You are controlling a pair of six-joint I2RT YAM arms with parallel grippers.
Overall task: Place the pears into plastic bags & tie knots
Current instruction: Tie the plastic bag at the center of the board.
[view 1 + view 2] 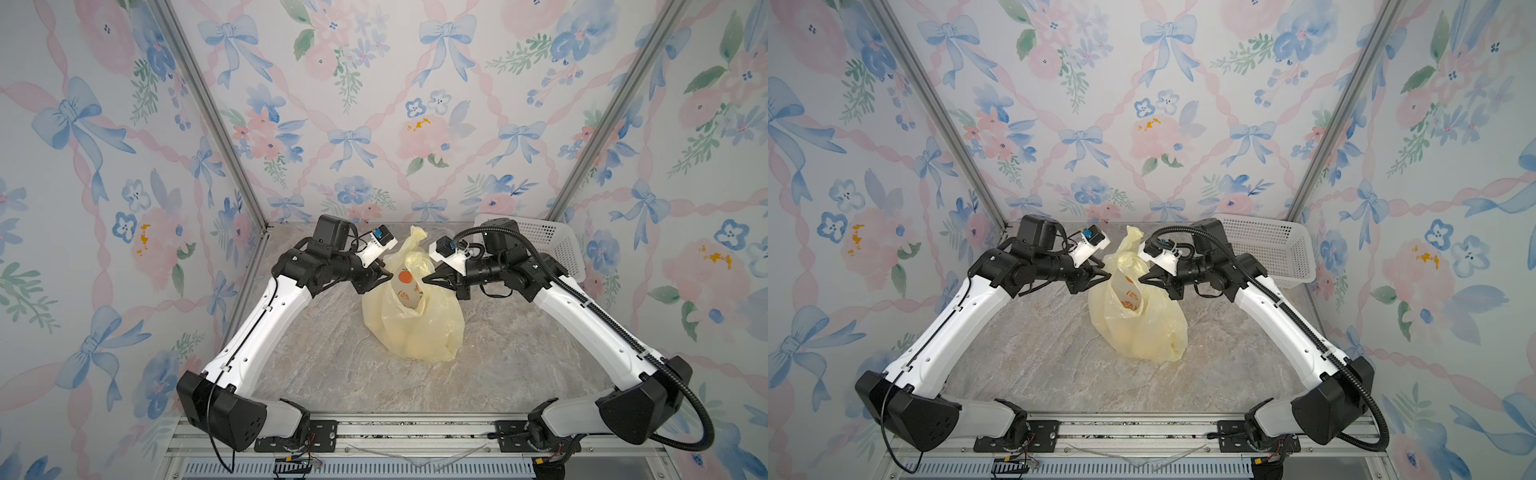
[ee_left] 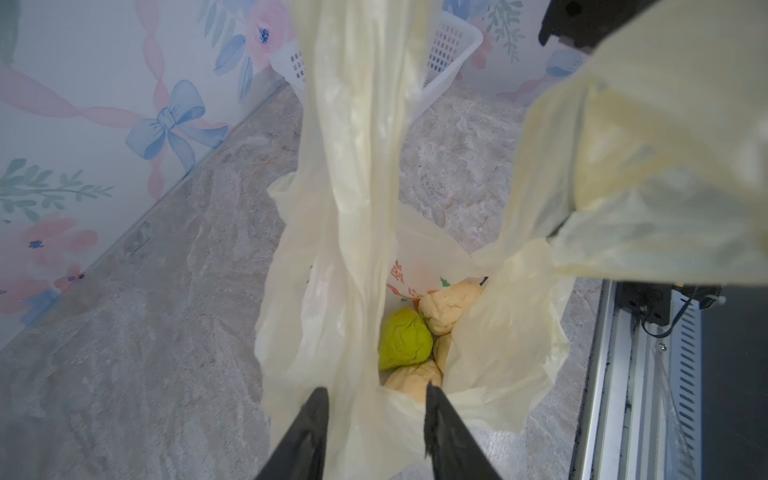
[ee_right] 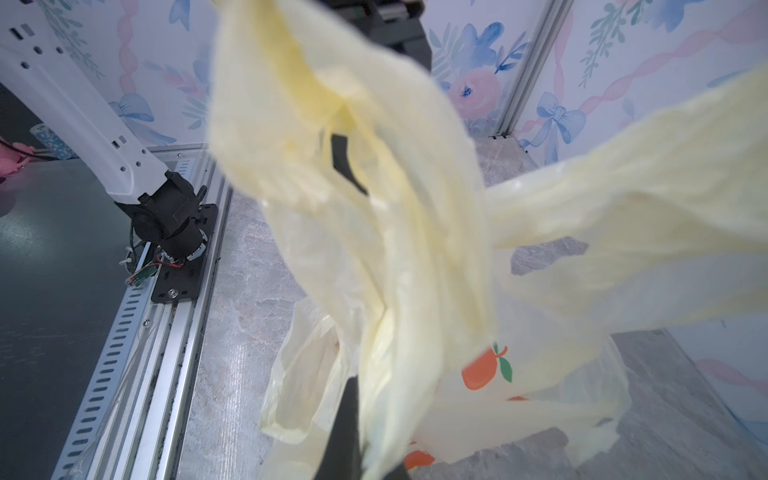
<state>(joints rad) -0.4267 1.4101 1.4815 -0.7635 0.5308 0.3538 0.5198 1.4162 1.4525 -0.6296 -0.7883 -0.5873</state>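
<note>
**Top views**
- Plastic bag (image 1: 411,332) (image 1: 1138,332): pale yellow and translucent. It stands at the centre of the marble table (image 1: 519,365), full at the base, with its top drawn up to a point at 12 o'clock. An orange fruit print (image 1: 405,277) shows on the upper part.
- My left gripper (image 1: 384,276) (image 1: 1102,276): at the bag's neck, reaching in from 9 o'clock.
- My right gripper (image 1: 430,280) (image 1: 1144,278): at the neck from 3 o'clock, tips against the film.
- White perforated basket (image 1: 552,245) (image 1: 1275,249): at 2 o'clock of the bag, in the table's corner and apart from the bag.

**Left wrist view**
- My left gripper (image 2: 376,399): released, jaws apart. A handle strip (image 2: 353,124) rises between them, close to one finger (image 2: 311,436) with an open gap beside the other.
- Pears (image 2: 449,307): inside the bag, at the bottom, seen through the open mouth. There is one green pear (image 2: 403,345), with cream ones beside it.
- Other handle strip (image 2: 623,166): runs off towards my right arm, separate from the first.

**Right wrist view**
- My right gripper: clenched on the plastic bag. Blurred yellow film drapes over my one visible finger (image 3: 349,424).
- The fruit print also shows on the bag's wall.
</note>
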